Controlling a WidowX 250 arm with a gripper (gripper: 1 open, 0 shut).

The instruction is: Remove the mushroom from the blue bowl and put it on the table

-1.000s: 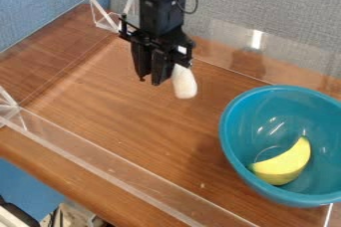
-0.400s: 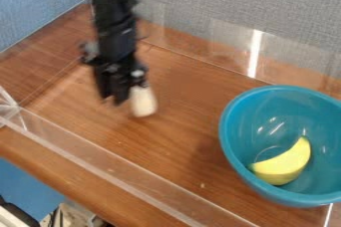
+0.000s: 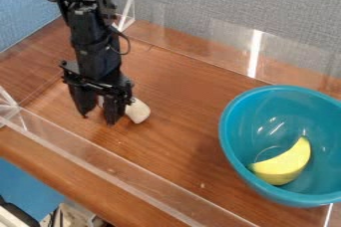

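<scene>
The mushroom (image 3: 138, 113) lies on the brown table (image 3: 200, 82) at the left; its white stem pokes out to the right of my gripper's fingers and its cap is hidden behind them. My gripper (image 3: 100, 108) points straight down with its fingertips low at the tabletop. The jaws stand apart, with a gap showing between them, so it looks open. The blue bowl (image 3: 237, 121) sits at the lower right, well away from the gripper, with no mushroom in it.
A yellow banana-shaped piece (image 3: 282, 161) lies inside the bowl. Low clear acrylic walls (image 3: 80, 151) edge the table at the front, left and back.
The gripper has carried the mushroom left and toward the front, away from the bowl, and down to the tabletop. Its jaws have spread wider than before.
</scene>
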